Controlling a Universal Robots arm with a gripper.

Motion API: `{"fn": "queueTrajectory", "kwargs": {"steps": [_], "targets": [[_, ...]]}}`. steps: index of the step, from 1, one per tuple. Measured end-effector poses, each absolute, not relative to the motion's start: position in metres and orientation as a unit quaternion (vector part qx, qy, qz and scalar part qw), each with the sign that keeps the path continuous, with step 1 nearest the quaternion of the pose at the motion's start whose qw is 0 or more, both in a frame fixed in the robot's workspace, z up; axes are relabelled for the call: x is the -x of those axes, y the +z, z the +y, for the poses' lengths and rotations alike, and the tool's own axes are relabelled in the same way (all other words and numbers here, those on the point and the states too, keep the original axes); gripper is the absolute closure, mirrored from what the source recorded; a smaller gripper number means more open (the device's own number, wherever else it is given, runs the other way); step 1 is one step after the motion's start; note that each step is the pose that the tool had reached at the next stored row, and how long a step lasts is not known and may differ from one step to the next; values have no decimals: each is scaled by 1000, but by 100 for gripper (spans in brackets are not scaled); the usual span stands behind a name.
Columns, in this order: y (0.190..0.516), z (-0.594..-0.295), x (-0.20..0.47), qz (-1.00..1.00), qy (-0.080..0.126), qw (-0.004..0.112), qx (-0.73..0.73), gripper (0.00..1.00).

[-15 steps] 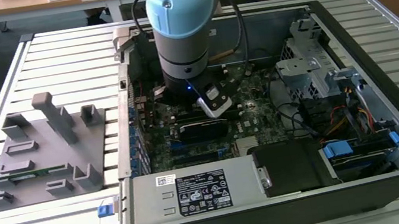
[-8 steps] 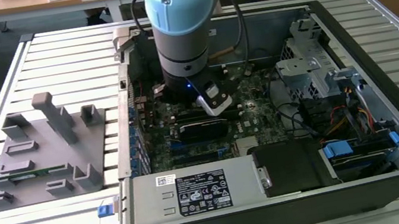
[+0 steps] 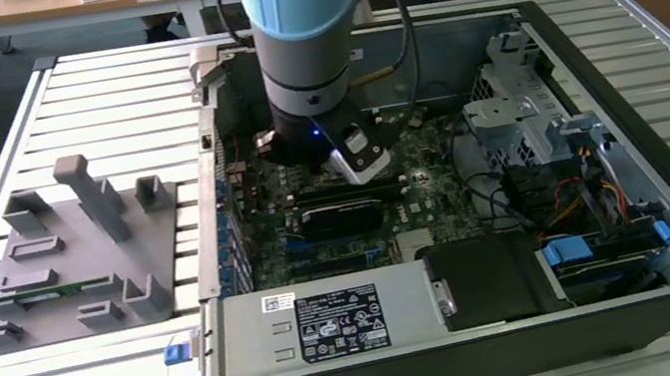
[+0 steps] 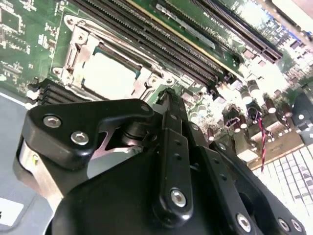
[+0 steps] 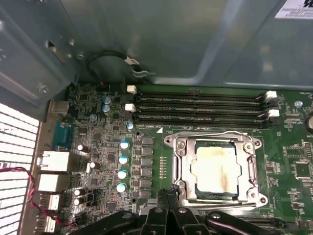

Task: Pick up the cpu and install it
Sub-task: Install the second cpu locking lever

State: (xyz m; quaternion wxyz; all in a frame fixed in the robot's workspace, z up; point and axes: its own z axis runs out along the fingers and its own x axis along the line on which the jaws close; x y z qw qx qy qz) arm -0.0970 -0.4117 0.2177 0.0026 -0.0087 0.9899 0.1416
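The cpu (image 5: 217,169) lies flat in the metal-framed socket (image 5: 182,147) on the green motherboard, silvery top up with a faint yellowish stain. In the second wrist view the cpu (image 4: 105,76) sits in the same socket (image 4: 73,46), just beyond my fingertips. My gripper (image 5: 168,192) hovers at the socket's edge, beside the chip, its black fingers (image 4: 171,105) pressed together with nothing between them. In the exterior view my arm (image 3: 304,62) reaches straight down into the open computer case (image 3: 644,99).
Several empty memory slots (image 5: 200,105) run beside the socket, close to the case wall (image 5: 161,44). A power supply (image 3: 329,322) and drive cages (image 3: 524,107) stand inside the case. At the exterior view's left, a grey fixture (image 3: 62,251) holds a green memory stick (image 3: 51,290).
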Motion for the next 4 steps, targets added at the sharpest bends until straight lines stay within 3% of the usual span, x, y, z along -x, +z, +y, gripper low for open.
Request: {"fn": "queueTrajectory", "kwargs": {"steps": [4], "targets": [[223,-412,97,990,142,2,9,89]]}}
